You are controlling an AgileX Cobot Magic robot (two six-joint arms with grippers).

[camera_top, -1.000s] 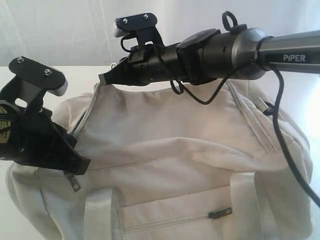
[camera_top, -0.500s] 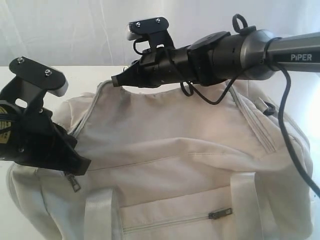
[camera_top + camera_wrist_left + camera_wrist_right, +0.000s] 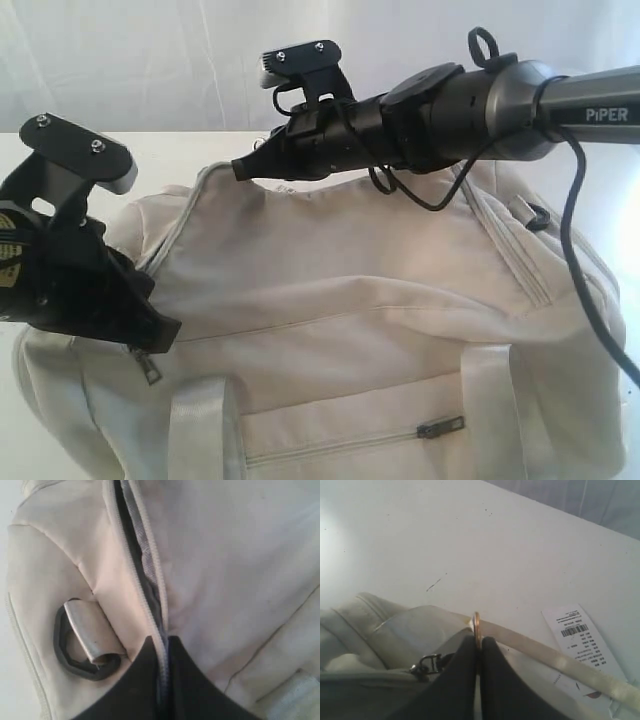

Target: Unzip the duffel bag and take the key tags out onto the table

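Observation:
The cream duffel bag [image 3: 350,280] fills the exterior view. My left gripper [image 3: 165,335] [image 3: 160,641] is shut on the grey main zipper's edge [image 3: 145,565] at the bag's left end, beside a black D-ring [image 3: 82,652]. The zipper is parted a little ahead of the jaws, showing dark lining. My right gripper [image 3: 238,166] [image 3: 478,640] reaches across the bag's top and is shut on a thin metal zipper pull [image 3: 477,622] at the far upper left corner. The key tags are hidden. The white table [image 3: 445,540] lies beyond the bag.
A white paper label with a barcode [image 3: 577,637] lies on the table under a shiny white webbing strap [image 3: 545,652]. Two white handles [image 3: 200,430] and a front-pocket zipper pull [image 3: 440,427] face the exterior camera. A white curtain hangs behind the table.
My right gripper has moved to the right along the bag's far top edge, still shut on the pull. The left gripper has stayed in place.

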